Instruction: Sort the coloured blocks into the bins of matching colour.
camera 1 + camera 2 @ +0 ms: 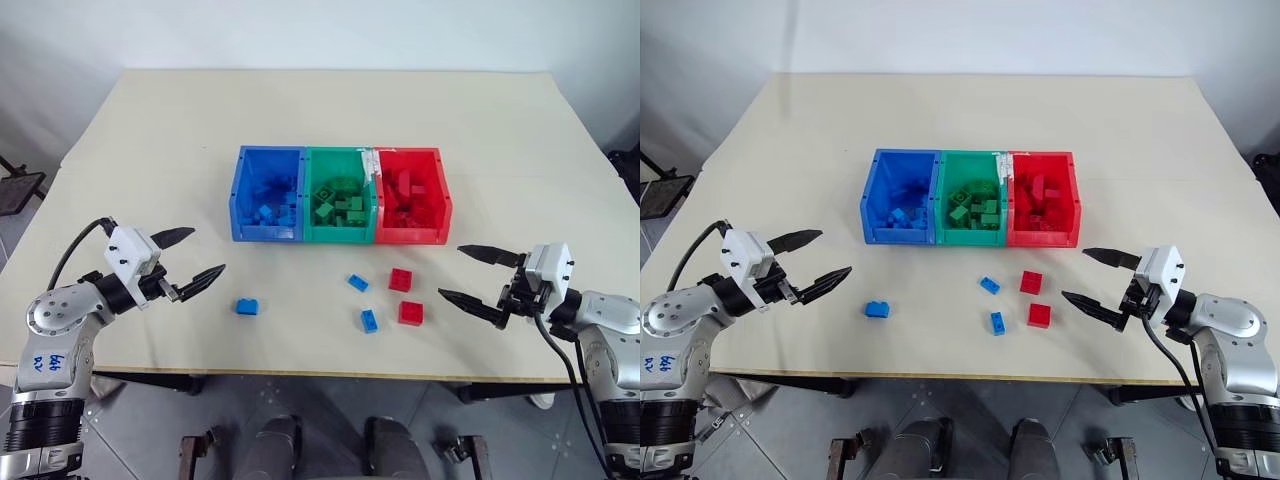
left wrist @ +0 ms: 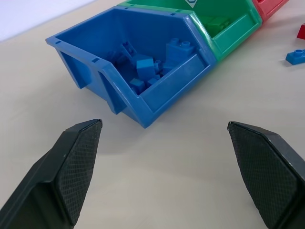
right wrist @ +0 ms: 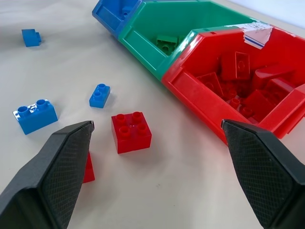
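Note:
The bins stand joined in a row mid-table: blue [image 1: 265,231], green [image 1: 338,234] and red [image 1: 412,234], each holding several blocks of its own colour. In front of them loose blocks lie on the table: a blue one [image 1: 247,307] to the left, two more blue ones [image 1: 358,282] [image 1: 370,320], and two red ones [image 1: 401,280] [image 1: 410,313]. My left gripper [image 1: 208,250] hovers open and empty left of the blue bin. Right of the red blocks my right gripper [image 1: 450,271] is open, also empty, facing the nearer red block [image 3: 131,131].
The beige table [image 1: 500,130] has bare room all around the bins. Its front edge runs just below the loose blocks. A dark object [image 1: 15,190] stands on the floor beyond the table's left side.

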Tool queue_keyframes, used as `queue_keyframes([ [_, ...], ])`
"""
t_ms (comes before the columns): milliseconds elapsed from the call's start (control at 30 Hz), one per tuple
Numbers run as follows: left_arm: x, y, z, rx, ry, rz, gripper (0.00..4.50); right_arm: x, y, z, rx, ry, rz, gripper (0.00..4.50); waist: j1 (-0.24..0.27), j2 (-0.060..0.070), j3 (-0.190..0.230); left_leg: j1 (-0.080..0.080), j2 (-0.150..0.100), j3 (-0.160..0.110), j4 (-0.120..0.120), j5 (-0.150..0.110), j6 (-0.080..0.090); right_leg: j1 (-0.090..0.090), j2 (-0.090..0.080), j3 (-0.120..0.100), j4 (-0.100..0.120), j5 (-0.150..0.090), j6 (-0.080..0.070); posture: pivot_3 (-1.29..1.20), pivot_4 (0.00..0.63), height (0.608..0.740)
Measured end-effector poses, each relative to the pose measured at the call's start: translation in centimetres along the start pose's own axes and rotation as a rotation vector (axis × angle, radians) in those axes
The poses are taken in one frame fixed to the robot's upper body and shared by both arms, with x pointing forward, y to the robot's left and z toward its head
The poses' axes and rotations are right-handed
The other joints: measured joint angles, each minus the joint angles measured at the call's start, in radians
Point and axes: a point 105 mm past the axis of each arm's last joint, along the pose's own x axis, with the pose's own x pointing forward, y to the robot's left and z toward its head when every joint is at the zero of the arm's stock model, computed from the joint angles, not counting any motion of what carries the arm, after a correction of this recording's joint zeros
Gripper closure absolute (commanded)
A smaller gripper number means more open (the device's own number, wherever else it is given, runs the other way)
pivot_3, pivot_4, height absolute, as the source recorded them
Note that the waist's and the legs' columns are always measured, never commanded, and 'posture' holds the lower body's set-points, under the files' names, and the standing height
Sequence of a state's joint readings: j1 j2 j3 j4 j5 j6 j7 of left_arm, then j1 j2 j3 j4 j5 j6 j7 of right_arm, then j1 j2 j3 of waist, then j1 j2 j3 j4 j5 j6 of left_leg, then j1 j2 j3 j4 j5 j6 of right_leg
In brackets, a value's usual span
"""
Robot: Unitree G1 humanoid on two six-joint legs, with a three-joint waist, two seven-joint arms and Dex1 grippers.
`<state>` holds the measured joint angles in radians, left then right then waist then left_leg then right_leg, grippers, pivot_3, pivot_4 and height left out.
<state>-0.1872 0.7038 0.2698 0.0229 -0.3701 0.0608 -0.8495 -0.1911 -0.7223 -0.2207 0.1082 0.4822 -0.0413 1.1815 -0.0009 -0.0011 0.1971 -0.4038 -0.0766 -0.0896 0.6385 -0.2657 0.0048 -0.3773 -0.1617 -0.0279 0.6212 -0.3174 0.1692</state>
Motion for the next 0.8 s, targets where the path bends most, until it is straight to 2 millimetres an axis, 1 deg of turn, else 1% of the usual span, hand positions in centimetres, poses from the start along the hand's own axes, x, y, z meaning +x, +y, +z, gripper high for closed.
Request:
queue_keyframes([
  [167, 0.0, 0.1, -0.5, -0.009, 0.014, -0.002, 0.02, 0.0, 0.0, 0.0, 0.000, 0.000, 0.000, 0.00, 0.000, 0.000, 0.000, 0.000, 0.000, 0.000, 0.000, 0.000, 0.000, 0.000, 0.000, 0.000, 0.000, 0.000, 0.000, 0.00, 0.150, 0.740],
  [267, 0.5, -0.7, -0.4, -0.014, 0.008, -0.056, 0.02, -0.3, 0.1, 0.1, -0.003, 0.003, -0.014, 0.00, 0.004, 0.000, 0.000, 0.000, 0.000, 0.000, 0.001, 0.000, 0.000, 0.000, 0.000, 0.000, 0.000, 0.000, 0.000, 0.00, 0.150, 0.740],
  [333, 1.3, -1.6, -0.2, -0.018, -0.008, -0.116, 0.02, -1.3, 0.2, -0.2, 0.001, 0.029, -0.037, 0.00, 0.012, 0.000, 0.000, 0.000, 0.000, 0.000, 0.002, -0.001, 0.000, 0.000, 0.000, 0.000, 0.001, 0.000, 0.000, 0.00, 0.150, 0.740],
  [433, 2.5, -3.5, 0.3, -0.010, -0.031, -0.228, 0.02, -3.8, 0.2, -0.7, 0.016, 0.083, -0.102, 0.00, 0.023, 0.000, 0.000, -0.001, 0.000, 0.001, 0.005, -0.002, 0.001, 0.001, 0.000, 0.000, 0.001, 0.000, 0.000, 0.00, 0.150, 0.740],
  [500, 3.6, -4.6, 0.7, -0.019, -0.061, -0.275, 0.02, -5.1, 0.0, -0.8, 0.018, 0.104, -0.146, 0.00, 0.025, 0.000, 0.000, -0.001, 0.000, 0.002, 0.007, -0.003, 0.001, 0.002, 0.000, 0.000, 0.001, 0.000, 0.000, 0.00, 0.150, 0.740],
  [567, 4.7, -6.5, 1.3, -0.009, -0.089, -0.359, 0.02, -6.5, 0.1, -1.2, 0.025, 0.134, -0.180, 0.00, 0.026, 0.000, 0.000, -0.001, 0.001, 0.003, 0.007, -0.003, 0.001, 0.002, 0.001, 0.000, 0.000, 0.000, 0.000, 0.00, 0.150, 0.740],
  [667, 5.7, -9.8, 1.8, 0.034, -0.108, -0.517, 0.02, -8.7, 0.3, -2.6, 0.050, 0.205, -0.214, 0.00, 0.024, 0.000, 0.000, 0.000, 0.000, 0.006, 0.007, -0.004, 0.002, 0.002, 0.001, 0.001, -0.001, 0.000, 0.000, 0.00, 0.150, 0.740],
  [733, 5.9, -10.7, 2.1, 0.046, -0.120, -0.553, 0.02, -9.4, 0.3, -3.1, 0.062, 0.224, -0.224, 0.00, 0.021, 0.000, 0.000, 0.000, 0.001, 0.008, 0.007, -0.004, 0.000, 0.001, 0.003, 0.001, -0.001, 0.000, 0.000, 0.00, 0.150, 0.740],
  [800, 6.0, -10.7, 2.5, 0.050, -0.130, -0.553, 0.02, -9.5, 0.3, -3.3, 0.066, 0.224, -0.215, 0.00, 0.014, 0.000, 0.000, 0.001, 0.004, 0.012, 0.007, -0.005, -0.001, 0.001, 0.005, 0.002, -0.002, 0.000, 0.000, 0.00, 0.150, 0.740],
])
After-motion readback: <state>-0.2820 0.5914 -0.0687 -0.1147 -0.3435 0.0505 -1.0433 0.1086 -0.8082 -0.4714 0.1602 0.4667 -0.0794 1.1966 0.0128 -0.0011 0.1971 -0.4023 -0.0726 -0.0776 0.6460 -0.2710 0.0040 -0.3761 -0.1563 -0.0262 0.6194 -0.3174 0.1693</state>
